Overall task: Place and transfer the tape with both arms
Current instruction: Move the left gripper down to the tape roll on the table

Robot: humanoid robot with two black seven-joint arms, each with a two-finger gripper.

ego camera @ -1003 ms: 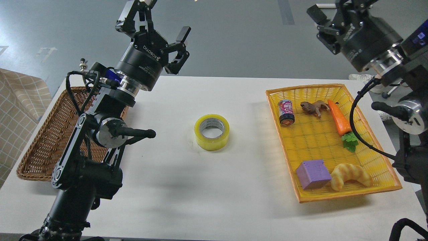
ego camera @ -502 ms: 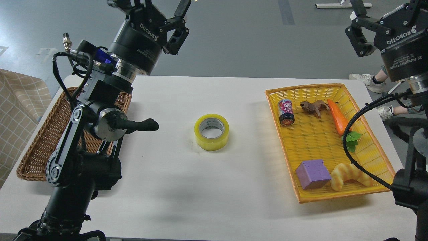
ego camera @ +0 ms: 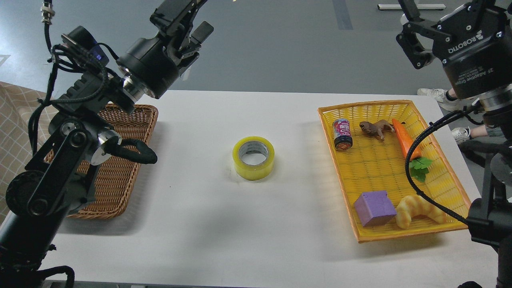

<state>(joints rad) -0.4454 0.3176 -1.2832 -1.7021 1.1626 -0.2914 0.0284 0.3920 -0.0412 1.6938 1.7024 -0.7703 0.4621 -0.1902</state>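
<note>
The tape (ego camera: 253, 157), a yellowish roll with a grey-white core, lies flat near the middle of the white table (ego camera: 224, 224), and nothing touches it. My left gripper (ego camera: 191, 19) is raised high above the table's far left, well up and left of the tape. Its fingers are spread and hold nothing. My right gripper (ego camera: 420, 28) hangs high at the top right, above the yellow basket. Its fingertips run out of the top edge of the view, so the gap between them does not show.
A brown wicker basket (ego camera: 120, 176) stands at the left, partly behind my left arm. A yellow basket (ego camera: 400, 105) at the right holds a small can (ego camera: 342, 134), a brown toy animal (ego camera: 376, 128), a carrot (ego camera: 405, 140), a purple cube (ego camera: 374, 208) and a croissant toy (ego camera: 418, 210).
My left arm has swung left and twisted, uncovering more of the wicker basket. My right gripper has drawn back to the right and turned. The tape has not moved.
</note>
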